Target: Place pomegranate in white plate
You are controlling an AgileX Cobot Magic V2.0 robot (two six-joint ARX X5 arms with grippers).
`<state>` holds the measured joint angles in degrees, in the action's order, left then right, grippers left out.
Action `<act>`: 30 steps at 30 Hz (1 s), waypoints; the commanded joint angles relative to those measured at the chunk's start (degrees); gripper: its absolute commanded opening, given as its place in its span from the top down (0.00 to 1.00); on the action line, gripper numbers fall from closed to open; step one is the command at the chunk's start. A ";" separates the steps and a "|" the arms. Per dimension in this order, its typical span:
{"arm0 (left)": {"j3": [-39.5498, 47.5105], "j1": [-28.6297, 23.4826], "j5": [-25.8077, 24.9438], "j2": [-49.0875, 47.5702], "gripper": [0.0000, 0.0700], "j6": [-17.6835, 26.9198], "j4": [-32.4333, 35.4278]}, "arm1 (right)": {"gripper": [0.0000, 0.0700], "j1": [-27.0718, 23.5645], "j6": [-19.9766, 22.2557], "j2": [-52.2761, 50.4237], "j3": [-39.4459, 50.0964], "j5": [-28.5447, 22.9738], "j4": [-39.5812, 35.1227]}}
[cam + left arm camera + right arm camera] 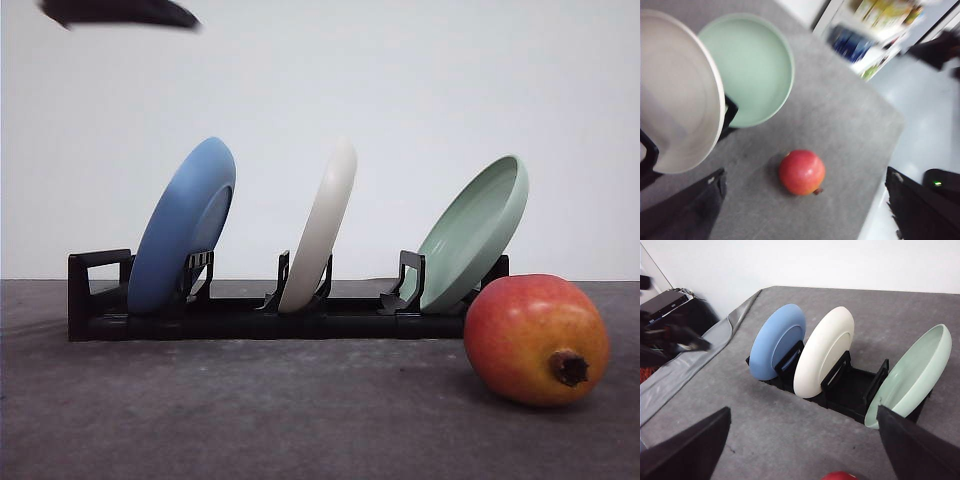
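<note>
A: How do the 2 hands stand?

B: The left hand (800,220) is spread wide, fingers (685,207) apart in the air well to the left of the pomegranate (802,172), gripping nothing. The right hand (802,460) is spread wide too, also bare.

A: And the fruit?

B: On the grey desk (250,410), crown stub toward the front camera, just beside the pale green plate (478,232). The white plate (322,228) stands tilted in the middle slot of a black rack (240,318) (3 plates in all), the blue plate (183,225) at the left end.

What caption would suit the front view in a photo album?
A pomegranate rests on the grey table beside a black rack holding blue, white and green plates upright.
</note>
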<state>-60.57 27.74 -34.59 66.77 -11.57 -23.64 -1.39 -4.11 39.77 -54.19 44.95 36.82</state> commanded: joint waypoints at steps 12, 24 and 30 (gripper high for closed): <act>-26.32 8.49 20.28 28.66 0.15 2.60 -7.21 | 0.14 0.13 -1.74 0.24 -1.11 0.22 -0.28; -29.29 10.19 24.52 37.57 0.20 2.52 -4.92 | 0.14 0.13 -1.71 0.24 -1.11 0.24 -0.04; -29.29 10.22 24.48 37.84 0.69 2.39 -5.09 | 0.14 0.13 -1.69 0.24 -1.11 0.22 0.09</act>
<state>-88.58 37.32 -10.26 103.35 -9.68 -29.21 -1.39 -5.39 39.77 -54.19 44.99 37.10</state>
